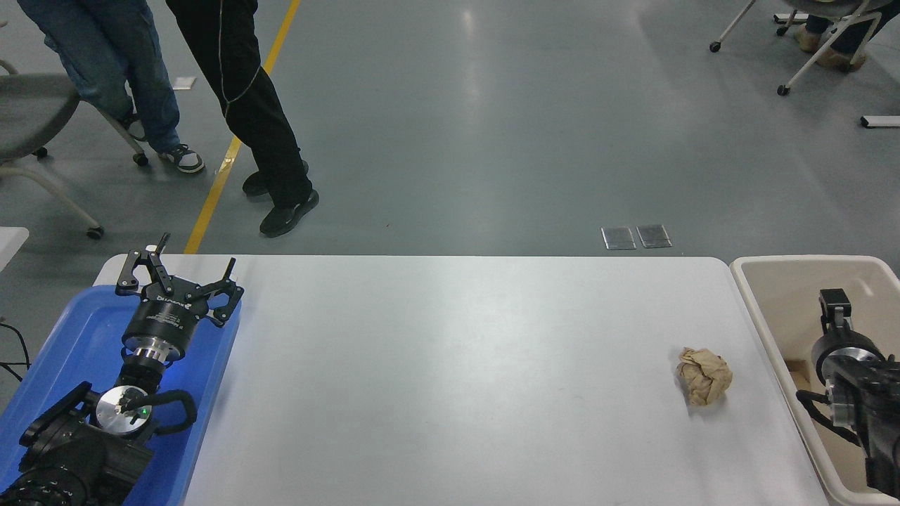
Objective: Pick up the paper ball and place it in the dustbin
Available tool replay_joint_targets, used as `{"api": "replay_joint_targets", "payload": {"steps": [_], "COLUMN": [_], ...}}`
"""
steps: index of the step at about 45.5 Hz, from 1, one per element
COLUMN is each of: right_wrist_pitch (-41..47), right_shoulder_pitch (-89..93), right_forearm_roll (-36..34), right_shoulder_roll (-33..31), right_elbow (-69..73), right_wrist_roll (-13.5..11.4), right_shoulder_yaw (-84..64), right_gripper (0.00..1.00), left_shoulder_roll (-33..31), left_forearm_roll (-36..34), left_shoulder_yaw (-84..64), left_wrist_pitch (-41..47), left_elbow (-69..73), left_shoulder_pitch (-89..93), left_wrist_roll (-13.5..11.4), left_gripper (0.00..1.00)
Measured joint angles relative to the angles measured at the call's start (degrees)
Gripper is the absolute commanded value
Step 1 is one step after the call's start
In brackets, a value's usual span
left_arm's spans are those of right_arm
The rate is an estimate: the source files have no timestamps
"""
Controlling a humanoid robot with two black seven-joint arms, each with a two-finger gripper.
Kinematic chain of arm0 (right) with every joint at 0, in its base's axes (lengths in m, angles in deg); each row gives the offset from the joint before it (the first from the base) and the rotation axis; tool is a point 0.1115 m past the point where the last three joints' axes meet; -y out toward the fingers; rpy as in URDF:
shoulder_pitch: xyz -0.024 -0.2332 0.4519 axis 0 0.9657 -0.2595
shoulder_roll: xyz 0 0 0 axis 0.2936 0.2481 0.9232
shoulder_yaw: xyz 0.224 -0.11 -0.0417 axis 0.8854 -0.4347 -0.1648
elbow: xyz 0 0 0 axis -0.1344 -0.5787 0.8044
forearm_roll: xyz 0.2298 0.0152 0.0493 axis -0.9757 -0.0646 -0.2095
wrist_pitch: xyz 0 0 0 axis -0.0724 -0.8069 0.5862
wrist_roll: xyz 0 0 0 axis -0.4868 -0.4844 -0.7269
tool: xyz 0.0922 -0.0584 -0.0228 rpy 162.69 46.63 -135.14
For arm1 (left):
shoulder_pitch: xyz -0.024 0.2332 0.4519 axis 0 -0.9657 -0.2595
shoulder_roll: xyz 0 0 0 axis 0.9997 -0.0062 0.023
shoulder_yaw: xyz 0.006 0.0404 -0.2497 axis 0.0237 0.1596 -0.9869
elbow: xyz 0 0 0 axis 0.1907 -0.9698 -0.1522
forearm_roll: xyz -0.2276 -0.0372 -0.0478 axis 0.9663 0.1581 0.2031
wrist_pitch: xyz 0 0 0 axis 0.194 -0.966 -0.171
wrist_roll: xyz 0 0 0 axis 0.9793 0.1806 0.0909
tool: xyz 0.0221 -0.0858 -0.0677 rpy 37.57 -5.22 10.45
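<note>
The tan-brown crumpled paper ball point(704, 376) lies on the white table point(450, 365) near its right end. The beige dustbin point(763, 316) stands just beyond the table's right edge, right of the ball. My right gripper point(834, 308) hangs over the inside of the dustbin, about a hand's width right of the ball and apart from it; its front is turned away from the camera. My left gripper point(184, 270) is parked at the lower left over the blue tray, open and empty.
A blue plastic tray point(70, 344) sits at the table's left end under the left arm. Two people's legs point(267, 140) stand on the floor beyond the far left corner. Wheeled chairs stand at the far left and far right.
</note>
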Motion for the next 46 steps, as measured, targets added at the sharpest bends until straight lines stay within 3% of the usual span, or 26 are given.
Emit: {"api": "replay_joint_targets", "payload": {"steps": [46], "right_wrist_pitch": [3.0], "right_shoulder_pitch": [-0.8], "right_forearm_roll": [1.5], "right_shoulder_roll": [0.0], "right_elbow": [0.6], "right_wrist_roll": [2.3], "right_shoulder_yaw": [-3.5], "right_gripper": [1.00], "left_shoulder_roll": [0.1], "left_forearm_roll": [0.0], "left_shoulder_yaw": [0.0], "left_wrist_pitch": [0.0], "left_elbow": [0.0], "left_shoulder_pitch": [0.0], "left_wrist_roll": [0.0], "left_gripper": [0.99]}}
